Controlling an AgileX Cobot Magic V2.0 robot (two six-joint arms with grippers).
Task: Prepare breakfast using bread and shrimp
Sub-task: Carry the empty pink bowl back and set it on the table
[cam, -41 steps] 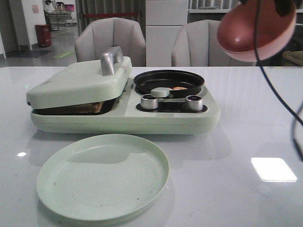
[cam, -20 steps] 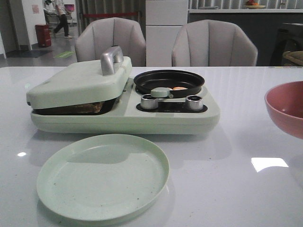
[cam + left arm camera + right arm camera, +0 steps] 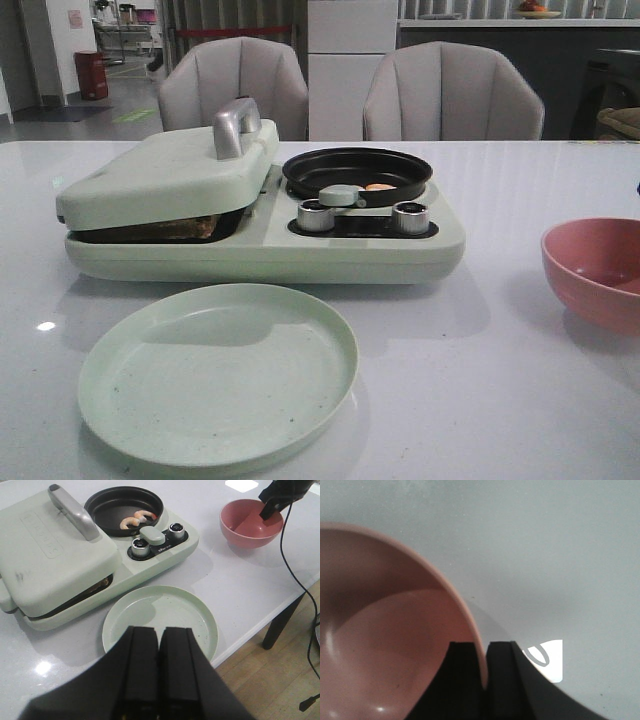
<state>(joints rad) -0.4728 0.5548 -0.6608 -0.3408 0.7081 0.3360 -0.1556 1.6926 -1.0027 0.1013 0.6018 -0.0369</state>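
Glossy white table (image 3: pixel 500 400), grey chairs (image 3: pixel 452 92) behind; right end effector (image 3: pixel 483 670) pinching pink bowl (image 3: pixel 598 272) rim.

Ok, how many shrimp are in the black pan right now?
2 that I can see: two curled shrimp lie side by side in the black pan, near the edge closest to the knobs. More could be hidden behind the pan's pale green handle.

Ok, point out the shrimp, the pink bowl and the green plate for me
shrimp (image 3: pixel 134 520), left wrist view, curled body in the black pan.
pink bowl (image 3: pixel 590 262), front view, inner wall.
green plate (image 3: pixel 218 375), front view, bare centre.
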